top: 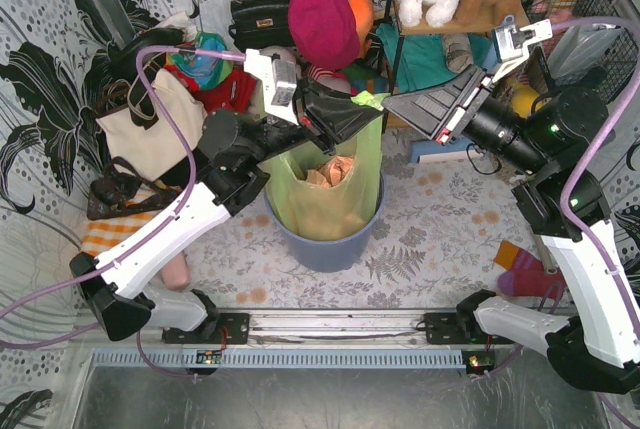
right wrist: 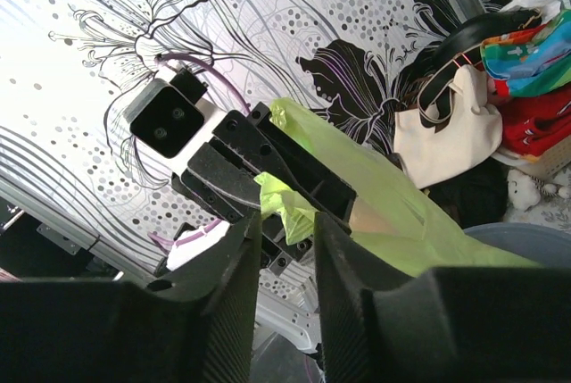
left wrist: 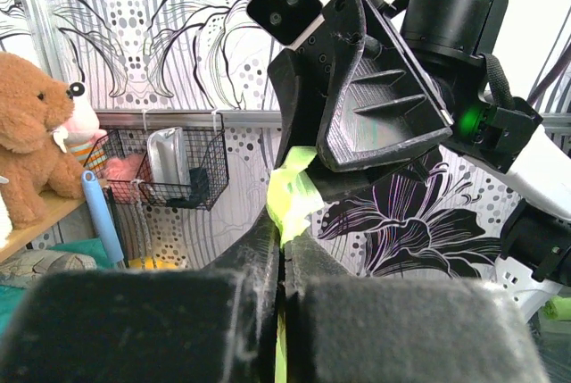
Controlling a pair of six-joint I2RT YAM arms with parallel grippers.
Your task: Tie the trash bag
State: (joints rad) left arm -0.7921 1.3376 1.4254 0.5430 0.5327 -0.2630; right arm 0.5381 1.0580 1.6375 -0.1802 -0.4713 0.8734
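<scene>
Left arm (top: 170, 229): jaws clamped shut on a bunched tuft at the top of the trash bag (top: 322, 204). Right arm (top: 590, 269): jaws parted by a narrow gap, tips right at that tuft; we can't tell whether they touch it. The bag sits in the bin (top: 330, 249), mid surface (top: 440, 239), with its mouth drawn up above the rim to the jaws. We judge the film thin, soft and slick: no stiffness, it tears if yanked and slips from a shallow pinch. The brownish waste (top: 330, 171) looks like light scraps, so the bag may lift before it tensions. Best hold is the gathered neck, deep in the pads, not a single-layer edge. The overhead view alone shows the bag in the bin, the waste and both arms meeting over it, but hides both jaw gaps. The left wrist view shows its pads closed with green pinched between. The right wrist view shows its own gap, the tuft poking from the left jaws, and the tote bag (right wrist: 442, 137) beyond.
</scene>
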